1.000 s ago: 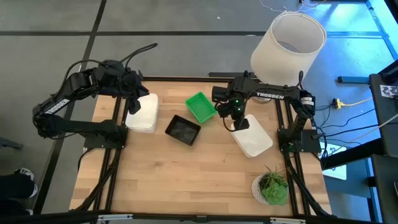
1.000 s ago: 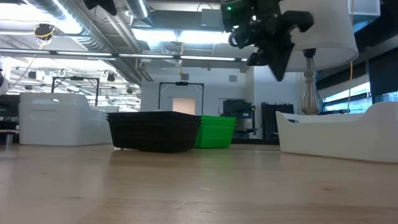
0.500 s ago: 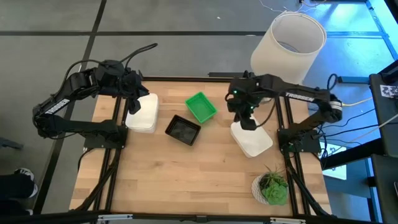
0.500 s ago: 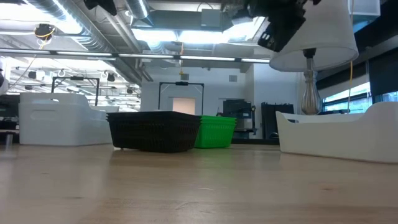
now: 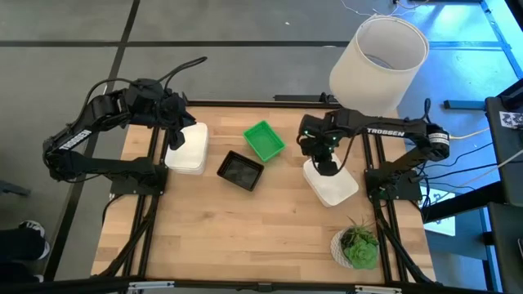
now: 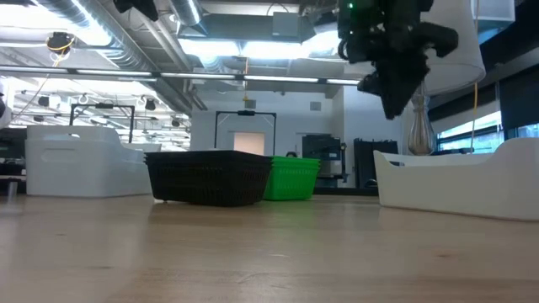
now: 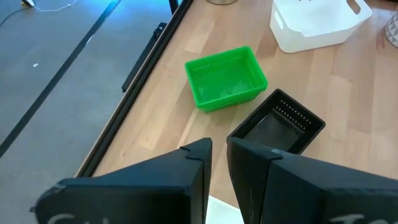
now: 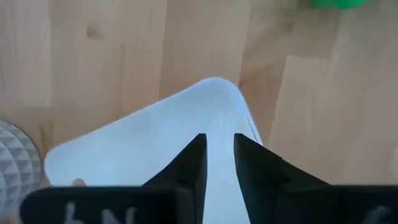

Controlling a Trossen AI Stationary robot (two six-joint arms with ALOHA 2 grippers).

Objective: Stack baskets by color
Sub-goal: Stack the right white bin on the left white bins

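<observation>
Two white baskets rest on the wooden table: one at the far left (image 5: 186,149), one at the right (image 5: 333,183). Between them sit a green basket (image 5: 263,140) and a black mesh basket (image 5: 240,170), all flat on their bottoms. My right gripper (image 5: 325,163) points down over the far end of the right white basket (image 8: 155,155), fingers a narrow gap apart; in the low view it (image 6: 394,108) hangs clear above the rim (image 6: 459,181). My left gripper (image 7: 217,155) waits above the left white basket, a narrow gap between its fingers, nothing in it.
A big white lampshade (image 5: 378,61) stands just beyond the table's far right corner, its stand (image 6: 418,126) behind the right basket. A small green plant (image 5: 358,247) sits at the near right corner. Bare wood (image 5: 245,237) fills the near half of the table.
My right gripper has gone a little toward the table's right edge. It rose first, then came down again over the right white basket's far end, and has tipped to point more steeply down. The baskets have kept their places.
</observation>
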